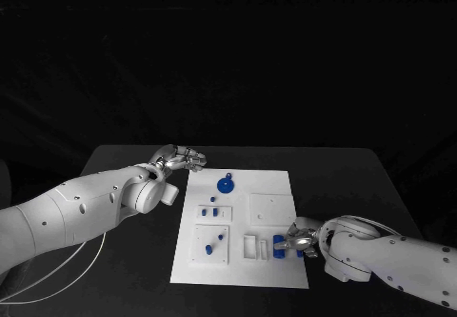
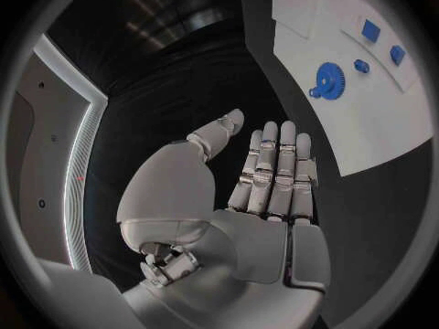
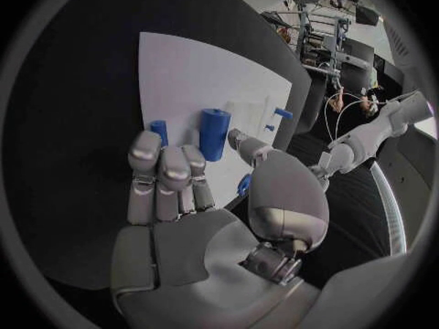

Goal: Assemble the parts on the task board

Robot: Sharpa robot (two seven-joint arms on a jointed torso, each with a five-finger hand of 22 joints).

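Note:
The white task board [image 1: 276, 274] lies mid-table. On it sit a blue gear [image 1: 224, 185], small blue parts [image 1: 212, 212] left of centre, and two more [image 1: 214, 243] on a raised block nearer me. My left hand [image 1: 181, 158] hovers off the board's far left corner, fingers straight and together, holding nothing [image 2: 270, 175]; the gear [image 2: 328, 75] lies ahead of it. My right hand [image 1: 299, 241] is at the board's right edge by blue cylinders [image 1: 280, 244]. In its wrist view my right hand [image 3: 169, 175] has its fingers curled, with a lying blue cylinder [image 3: 213, 133] between thumb and fingers and another blue part [image 3: 159, 131] by the fingertips, gripping neither.
White raised blocks stand on the board: a square plate [image 1: 269, 207] right of centre and slotted holders [image 1: 255, 246] near the right hand. The black table [image 1: 124, 165] extends round the board on all sides. A white cable [image 1: 57, 277] hangs under my left arm.

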